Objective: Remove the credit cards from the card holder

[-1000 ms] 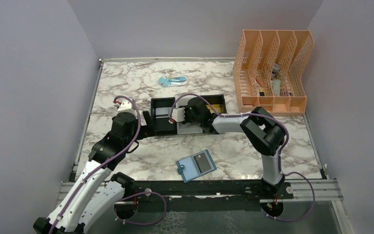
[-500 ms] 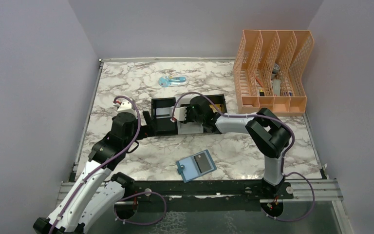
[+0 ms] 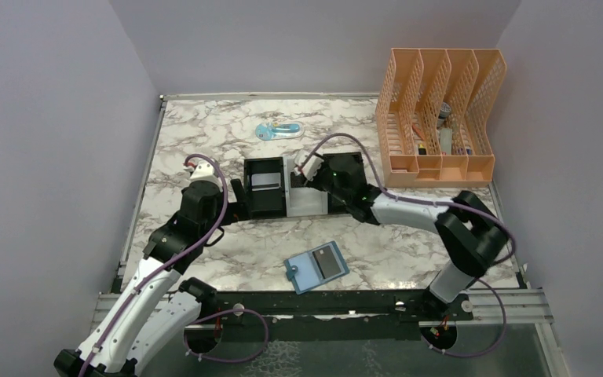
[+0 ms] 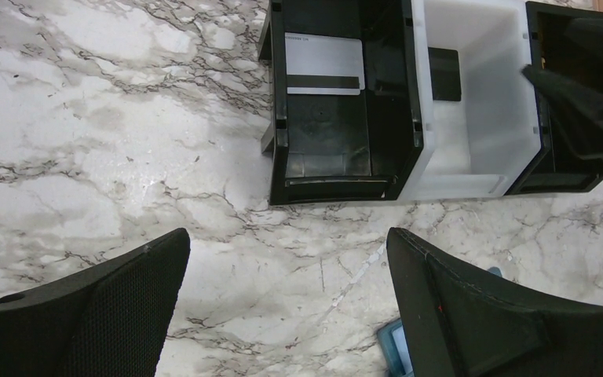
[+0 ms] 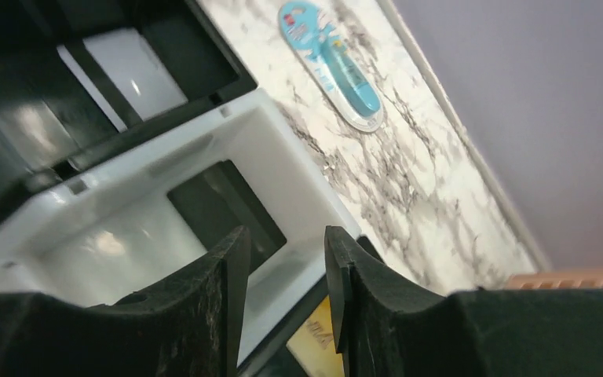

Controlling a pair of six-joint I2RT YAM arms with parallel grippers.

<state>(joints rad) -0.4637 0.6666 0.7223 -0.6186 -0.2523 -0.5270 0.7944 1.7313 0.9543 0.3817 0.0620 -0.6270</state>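
Top external: open teal-blue card holder [image 3: 316, 267]

Soft, even light falls from above in the top view. The marble table [image 3: 204, 133] reads bright, and the shadows under the arms are faint. From the left wrist, the left gripper [image 4: 286, 236] shows dark, slightly soft fingers [image 4: 102, 314]. The marble between them is crisp, with pale glare just ahead of the left one. From the right wrist, the right gripper [image 5: 286, 233] looks blurred and dark, and the white compartment [image 5: 290, 157] just beyond its tips carries bright hotspots.
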